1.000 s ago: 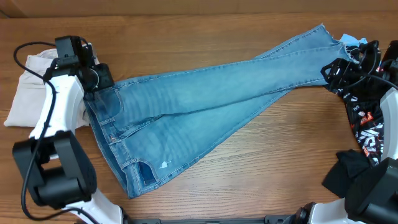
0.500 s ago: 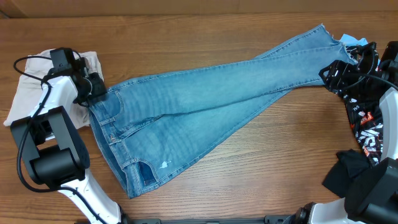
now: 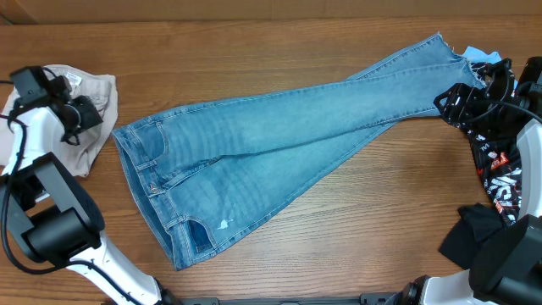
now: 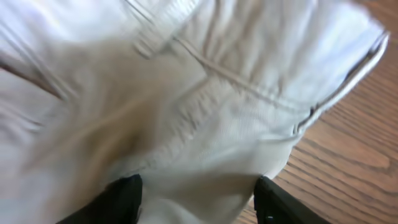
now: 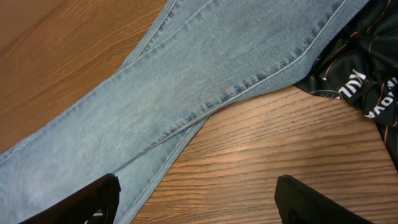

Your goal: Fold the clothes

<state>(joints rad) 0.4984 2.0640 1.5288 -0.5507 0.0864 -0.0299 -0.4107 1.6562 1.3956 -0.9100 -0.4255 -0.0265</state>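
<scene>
The light-blue jeans lie flat and diagonal on the wooden table, with the waistband at the left and the frayed hems at the upper right. A small white rip shows near the front. My left gripper is left of the waistband and apart from the jeans. In the left wrist view it is open over the beige trousers. My right gripper hovers by the lower leg near the hem. It is open and empty over the jeans' edge and bare wood.
The beige trousers lie crumpled at the far left. The black printed jersey lies at the right edge, with a dark cloth below it and a small blue piece by the hems.
My left arm has swung left, off the jeans' waistband and over the beige trousers. The jeans and my right arm have not moved.
</scene>
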